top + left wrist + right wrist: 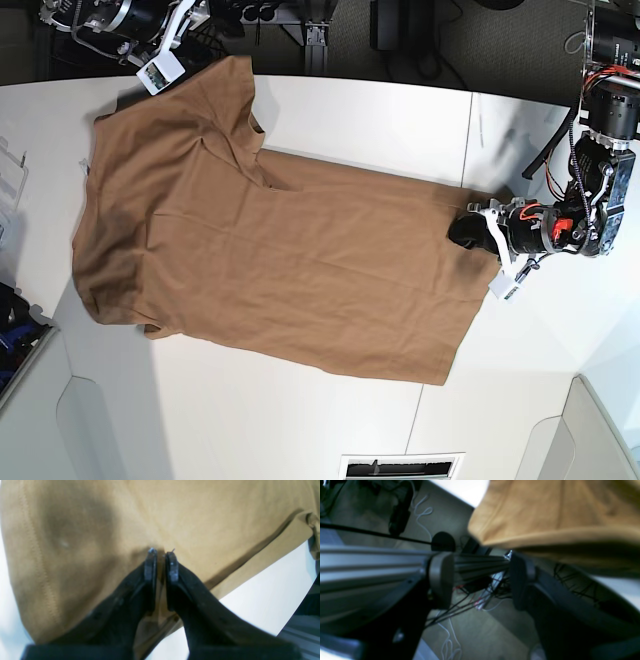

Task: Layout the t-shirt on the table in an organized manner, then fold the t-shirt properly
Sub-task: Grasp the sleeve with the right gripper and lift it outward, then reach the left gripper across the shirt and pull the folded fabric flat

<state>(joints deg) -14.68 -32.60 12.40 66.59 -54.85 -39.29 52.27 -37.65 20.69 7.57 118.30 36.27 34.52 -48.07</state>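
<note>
The tan-brown t-shirt (270, 260) lies spread across the white table (350, 110), its hem toward the right and its sleeves toward the left. My left gripper (462, 230) sits at the hem's far corner. In the left wrist view, my left gripper (161, 555) has its jaws nearly together with nothing pinched between them. My right gripper (160, 60) is at the table's far left corner beside a sleeve. In the right wrist view, my right gripper (480, 580) stands open and empty, and the t-shirt's edge (557, 510) hangs just above one finger.
Thin seam lines (470, 150) cross the table. A clear plastic holder (10, 170) and a blue item (15, 320) sit at the left edge. Past the table's far edge lie a grey metal rail (370, 560) and floor cables (425, 512).
</note>
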